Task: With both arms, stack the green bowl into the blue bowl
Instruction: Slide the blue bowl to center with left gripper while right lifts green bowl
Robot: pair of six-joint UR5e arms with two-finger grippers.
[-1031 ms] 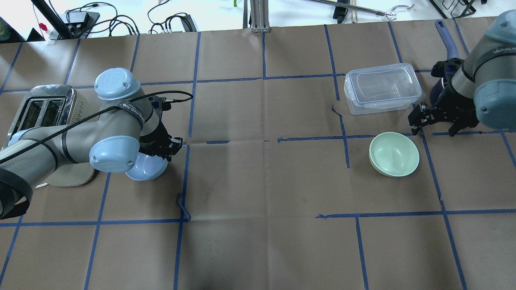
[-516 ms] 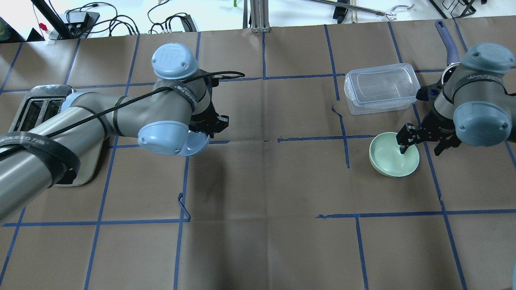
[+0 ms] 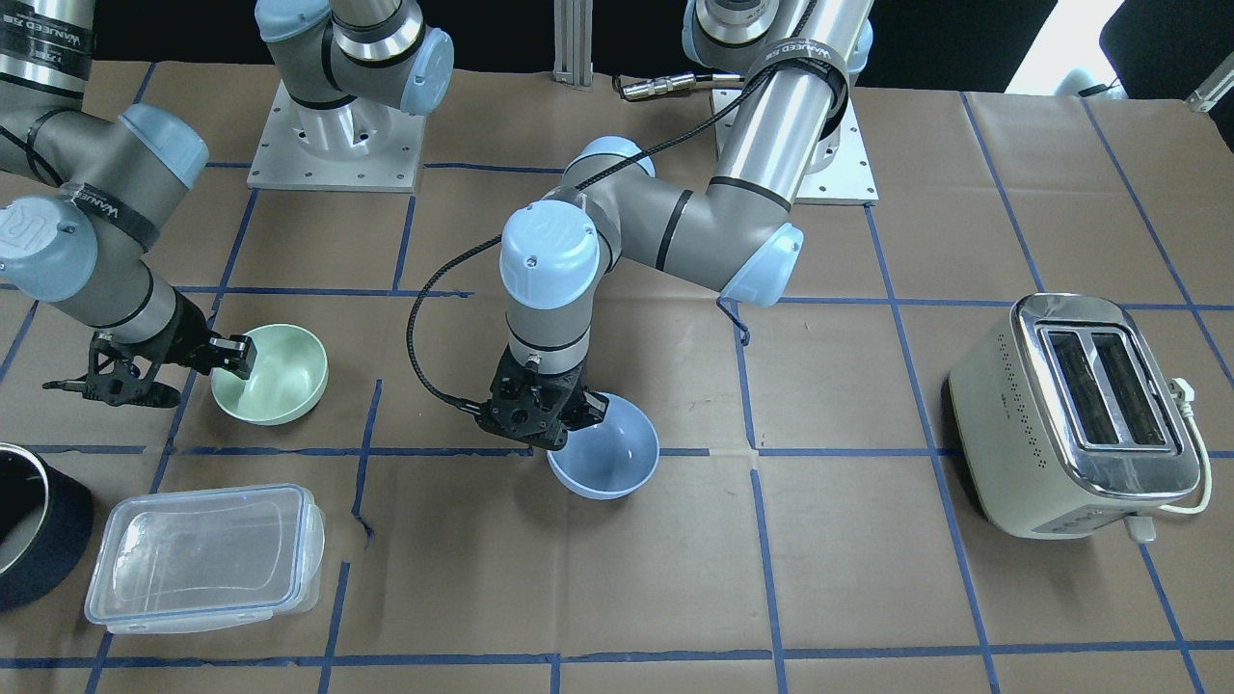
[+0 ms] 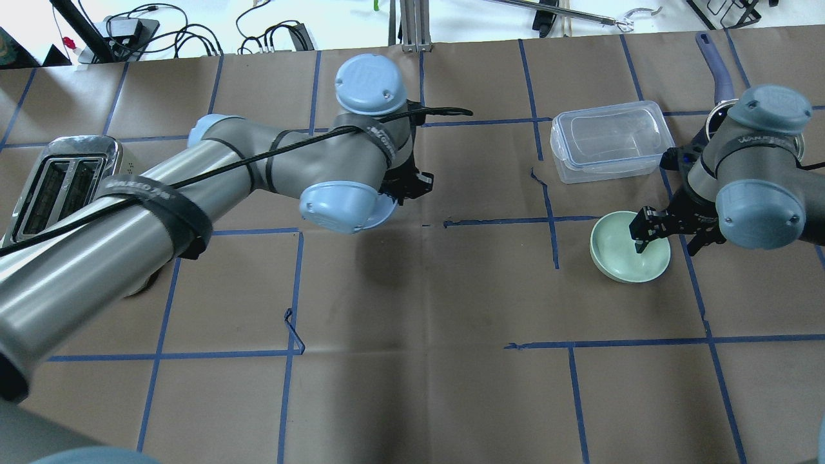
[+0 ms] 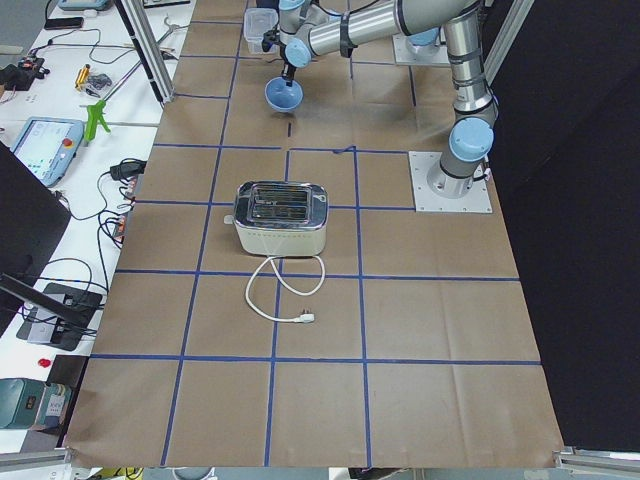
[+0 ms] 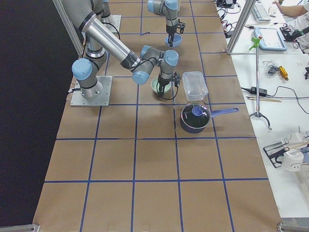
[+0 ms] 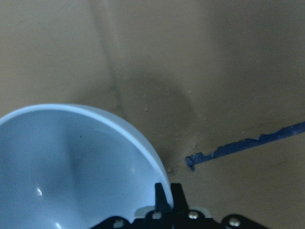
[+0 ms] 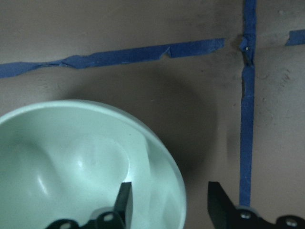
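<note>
One clear lidded food container (image 4: 609,142) serves as the reference for everything else on the brown-paper table (image 4: 451,386).

There are two bowls. The green bowl (image 4: 619,256) sits on the paper just beside the container, on its robot-facing side. The blue bowl (image 3: 609,455) is well apart from the container, toward the robot's left, near the middle of the table.

There are two grippers, one at each bowl. The right gripper (image 4: 670,237) is spread wide, astride the green bowl's rim. One finger (image 8: 125,202) reaches down inside the bowl and the other hangs outside it over the paper, with a plain gap between them. Nothing is gripped.

The left gripper (image 3: 551,434) is clamped on the blue bowl's rim. In the left wrist view its two fingers are pinched together over the bowl's edge. The bowl appears to be held just off the paper, though its height is hard to judge.

One cream and chrome two-slot toaster (image 3: 1080,414) stands farther from the container than the blue bowl does, in the same direction. One dark saucepan (image 6: 194,118) with a blue handle stands just beside the container on its opposite side, toward the robot's right.
</note>
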